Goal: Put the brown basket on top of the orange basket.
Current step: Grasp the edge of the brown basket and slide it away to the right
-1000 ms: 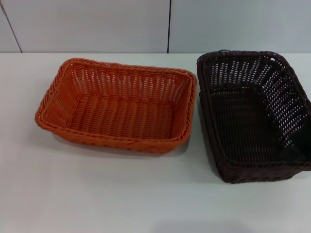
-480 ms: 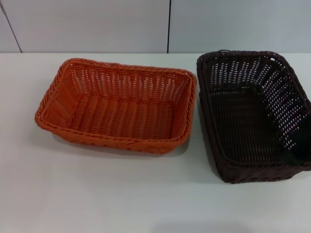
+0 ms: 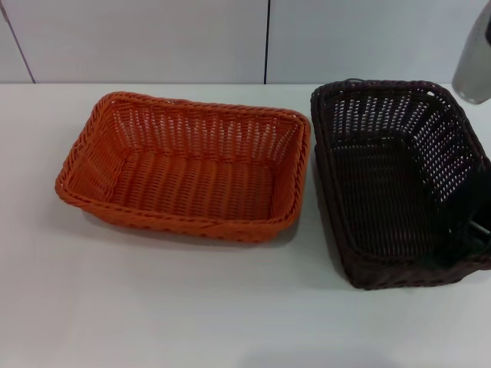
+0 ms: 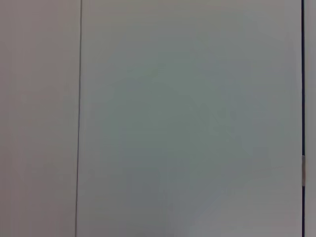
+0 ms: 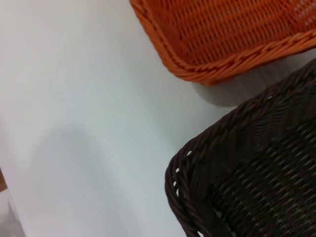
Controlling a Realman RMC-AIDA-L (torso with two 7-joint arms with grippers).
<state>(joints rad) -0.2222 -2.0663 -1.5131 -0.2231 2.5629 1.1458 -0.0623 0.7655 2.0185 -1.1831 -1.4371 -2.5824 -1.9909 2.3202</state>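
The orange basket (image 3: 184, 165) stands on the white table at the left, open side up and empty. The brown basket (image 3: 383, 184) stands close beside it on the right, also empty, with a narrow gap between their rims. My right gripper (image 3: 469, 230) shows as a dark shape at the brown basket's right wall, near its front right corner, partly cut off by the picture's edge. The right wrist view shows a corner of the brown basket (image 5: 256, 187) and a corner of the orange basket (image 5: 232, 29). My left gripper is out of view; its wrist camera shows only wall panel.
The white table (image 3: 153, 307) reaches to the front and left of the baskets. A pale panelled wall (image 3: 153, 38) rises behind the table's far edge. A grey part of my right arm (image 3: 474, 65) hangs at the upper right.
The dark gripper shape at the brown basket's right wall has grown and reached further in. A grey arm part has come into view at the upper right. The baskets have not moved.
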